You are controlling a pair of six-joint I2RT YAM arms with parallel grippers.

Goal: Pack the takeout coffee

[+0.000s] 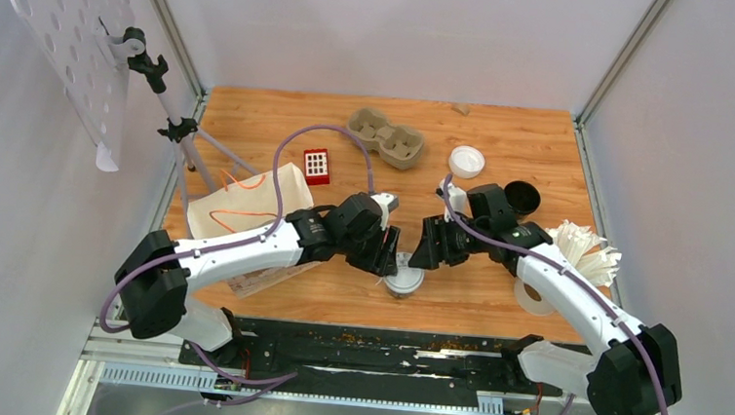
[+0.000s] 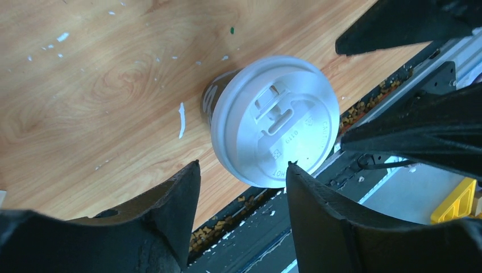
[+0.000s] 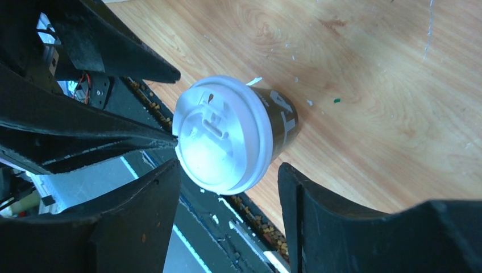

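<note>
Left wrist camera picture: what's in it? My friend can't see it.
A takeout coffee cup with a white lid stands on a wooden table near its edge. The left gripper is open, the cup just past its fingertips, and the right gripper faces it from the other side.

A lidded takeout coffee cup (image 1: 403, 280) stands upright at the middle of the near edge of the bench (image 1: 506, 129). The left pincer (image 1: 387, 255) sits just beside it on the left and the right pincer (image 1: 427, 254) just beside it on the right; contact cannot be judged. A pulp cup tray (image 1: 385, 137) lies near the far edge, centre. To its right lie a loose white lid (image 1: 466, 162) and an open dark cup (image 1: 522, 197). A paper bag (image 1: 247, 204) lies at the left edge, with a red block (image 1: 317, 166) beside it. White sticks (image 1: 587, 250) fan out at the right edge.
</note>
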